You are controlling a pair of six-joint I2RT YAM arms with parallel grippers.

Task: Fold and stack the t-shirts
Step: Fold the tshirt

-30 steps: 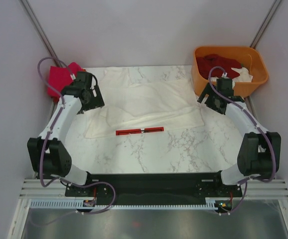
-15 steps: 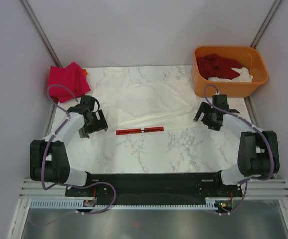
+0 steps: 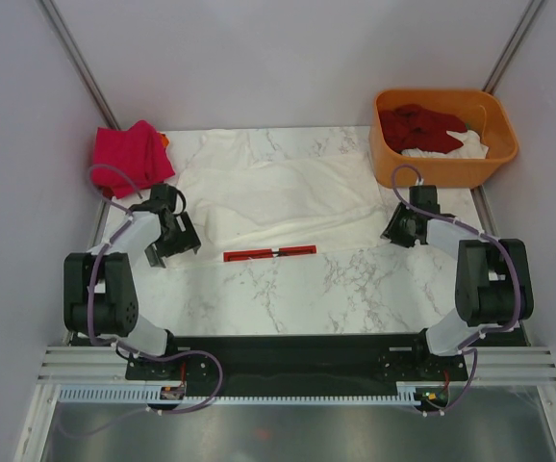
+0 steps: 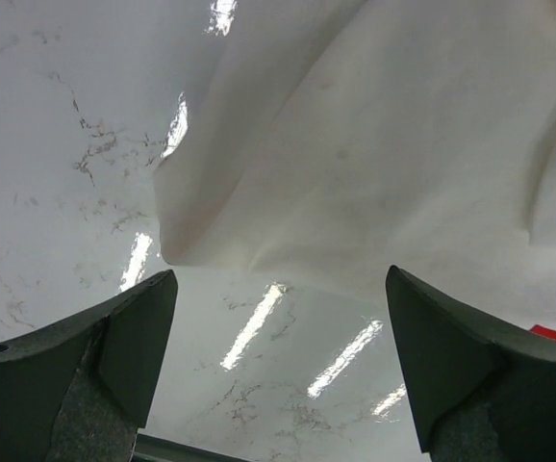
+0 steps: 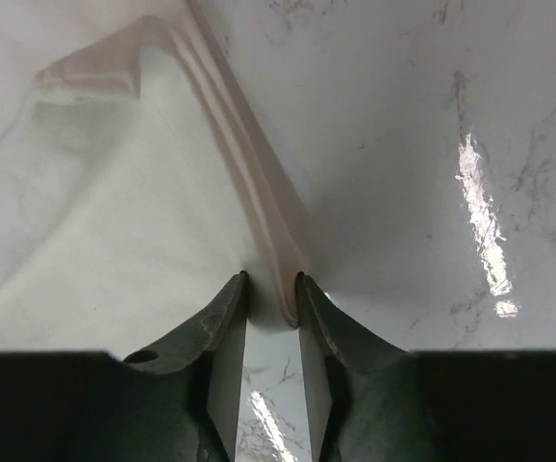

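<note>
On the marble worktop (image 3: 355, 279) the white t-shirt (image 3: 278, 197) lies spread in the middle. The right fingers (image 5: 225, 318) pinch its near right edge. The left fingers (image 4: 114, 337) stand wide apart just beside its near left corner. A grasp for folding seems in hand, and next the left must close on the cloth.
</note>
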